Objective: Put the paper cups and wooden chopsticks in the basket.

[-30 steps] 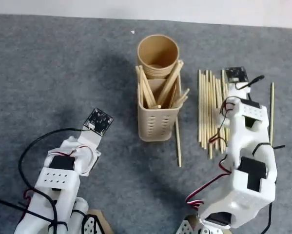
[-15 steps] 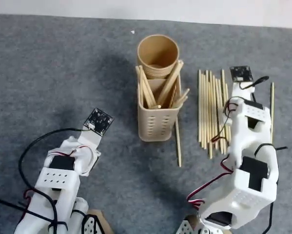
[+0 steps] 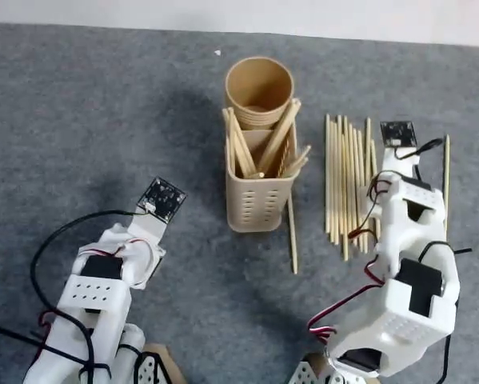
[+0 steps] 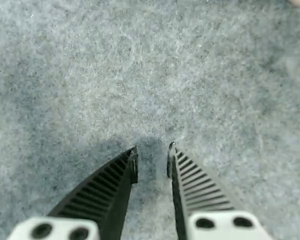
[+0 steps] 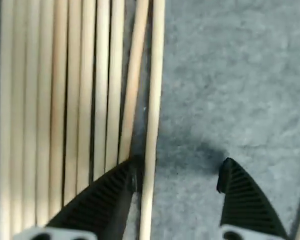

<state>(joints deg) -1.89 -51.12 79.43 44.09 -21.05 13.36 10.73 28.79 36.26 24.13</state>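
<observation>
On the grey carpet (image 3: 103, 104), beside the basket (image 3: 259, 204) on the right arm's side, a row of wooden chopsticks (image 3: 343, 184) lies flat, stick next to stick. Other sticks (image 3: 281, 138) lean inside the basket, and a paper cup (image 3: 259, 84) sits at its far end.

The right gripper (image 5: 180, 170) is low over the edge of the row with its fingers wide apart. The outermost stick (image 5: 152, 100) lies in the gap, right next to one finger. To grab it well, the gripper should probably go down until its tips reach the carpet. Then it should squeeze slowly, so only that stick gets pinched and the ones beside it do not roll.

The sticks run long way from near to far, the same way the fingers point, so the squeeze goes across the stick.

The left gripper (image 4: 152, 160) hangs over bare carpet, fingers nearly together, holding nothing.
</observation>
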